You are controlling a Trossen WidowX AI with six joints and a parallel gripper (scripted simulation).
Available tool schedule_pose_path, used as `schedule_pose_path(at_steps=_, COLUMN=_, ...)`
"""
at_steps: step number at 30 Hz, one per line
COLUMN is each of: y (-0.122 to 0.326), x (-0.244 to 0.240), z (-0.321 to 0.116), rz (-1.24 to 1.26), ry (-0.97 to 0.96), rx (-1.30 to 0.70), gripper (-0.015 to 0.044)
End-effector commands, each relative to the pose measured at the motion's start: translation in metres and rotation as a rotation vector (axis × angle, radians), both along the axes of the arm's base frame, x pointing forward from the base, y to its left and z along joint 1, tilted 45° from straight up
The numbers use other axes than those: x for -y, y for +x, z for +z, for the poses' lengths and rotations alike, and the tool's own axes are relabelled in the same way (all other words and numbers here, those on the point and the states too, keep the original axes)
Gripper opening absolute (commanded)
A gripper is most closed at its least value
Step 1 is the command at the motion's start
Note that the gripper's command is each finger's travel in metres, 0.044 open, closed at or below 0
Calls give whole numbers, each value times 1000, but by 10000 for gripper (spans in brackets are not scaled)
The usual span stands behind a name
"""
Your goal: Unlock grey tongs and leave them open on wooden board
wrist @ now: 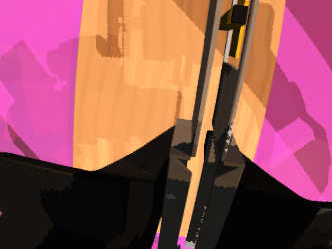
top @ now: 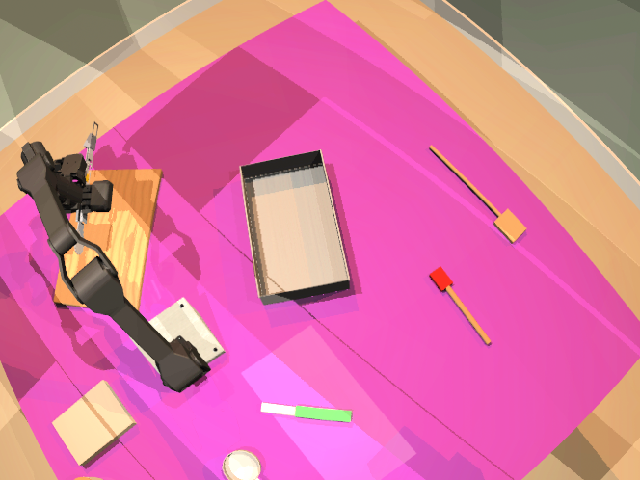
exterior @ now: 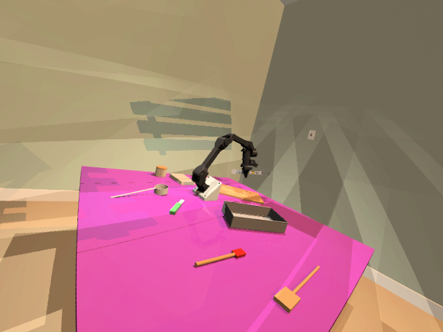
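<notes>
While the arm's up over the wooden board [top: 144, 201] [exterior: 236, 193] [wrist: 140, 108], its gripper [top: 84, 194] [exterior: 246, 173] [wrist: 192, 135] is clamped on the grey tongs [top: 91, 146] [exterior: 260, 173] [wrist: 204, 58], held approx. level w/ the tabletop.

Pink table top [top: 385, 234] [exterior: 147, 273] is carrying the lot. Wooden board [top: 136, 234] [exterior: 240, 193] is lying under the tool, i.e. the gripper [top: 82, 197] [exterior: 246, 175] [wrist: 192, 135]. Roasting tin [top: 338, 234] [exterior: 255, 224] is sitting beside the board, a bit off the tool; green-handled item [top: 323, 413] [exterior: 175, 208] w/ pale end is lying further off. Red-headed tool [top: 440, 279] [exterior: 239, 253] & orange sq.-headed one [top: 510, 226] [exterior: 287, 299] are lying well away from the gripper, past the tin.
</notes>
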State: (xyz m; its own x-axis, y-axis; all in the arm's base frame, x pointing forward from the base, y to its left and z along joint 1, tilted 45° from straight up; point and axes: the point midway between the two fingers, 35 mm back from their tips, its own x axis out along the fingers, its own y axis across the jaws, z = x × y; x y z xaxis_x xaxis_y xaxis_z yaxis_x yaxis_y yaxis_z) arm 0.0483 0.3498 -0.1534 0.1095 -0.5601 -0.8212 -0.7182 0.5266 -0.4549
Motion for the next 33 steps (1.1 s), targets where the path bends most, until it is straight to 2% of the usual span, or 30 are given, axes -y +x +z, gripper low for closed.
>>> schedule_pose_path(at_steps=1, y=2, x=-3, z=5, rz=-31, ry=-25, rx=-35, gripper=-150)
schedule_pose_path(at_steps=14, y=5, x=1, z=20, rz=-150, ry=-139, rx=-134, gripper=-150)
schedule_pose_path(at_steps=33, y=4, x=10, z=5, rz=-151, ry=-140, rx=-136, gripper=-150)
